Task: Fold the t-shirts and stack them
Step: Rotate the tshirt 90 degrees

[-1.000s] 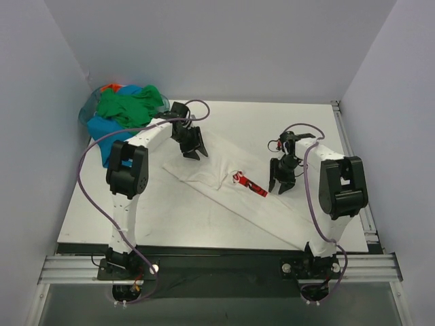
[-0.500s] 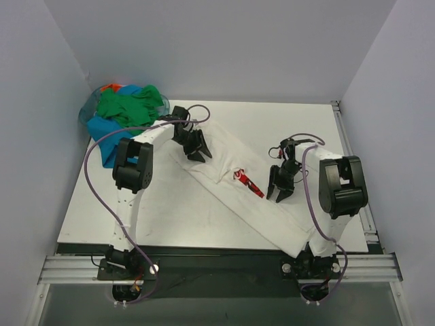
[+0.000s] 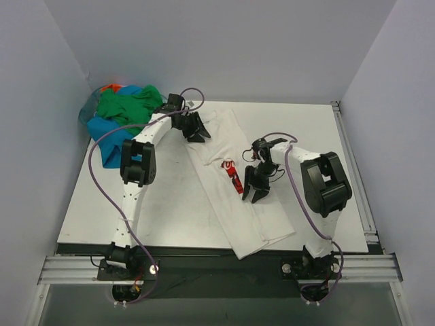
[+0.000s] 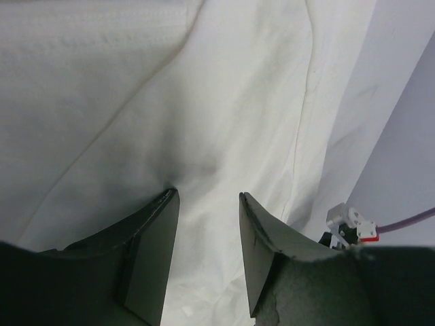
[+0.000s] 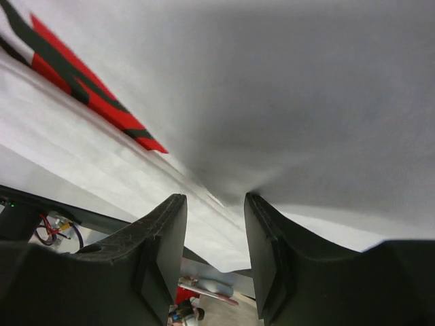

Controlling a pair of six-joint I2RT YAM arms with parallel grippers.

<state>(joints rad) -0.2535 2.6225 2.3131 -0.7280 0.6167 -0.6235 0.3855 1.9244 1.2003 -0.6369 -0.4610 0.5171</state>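
Note:
The white t-shirt (image 3: 258, 221) lies as a long narrow band down the middle of the table, with its red logo (image 3: 231, 171) near the middle of its width. My left gripper (image 3: 196, 132) is on its far end. Its jaws stand apart over white cloth (image 4: 238, 102), which puckers at one fingertip (image 4: 170, 197). My right gripper (image 3: 251, 193) is at mid-band beside the logo (image 5: 75, 75). Its jaws stand apart, with grey-shaded cloth (image 5: 306, 102) bunching at one fingertip (image 5: 255, 204). The green shirt (image 3: 129, 107), blue shirt (image 3: 105, 132) and orange shirt (image 3: 112, 87) lie piled at the far left.
The white table (image 3: 306, 129) is walled by grey panels at the back and on both sides. The pile of coloured shirts hangs over the table's far left corner. The metal rail (image 3: 217, 268) with both arm bases runs along the near edge.
The white shirt went from a wide diagonal spread to a narrower, steeper band. My left gripper moved toward the back. My right gripper moved left, toward the logo.

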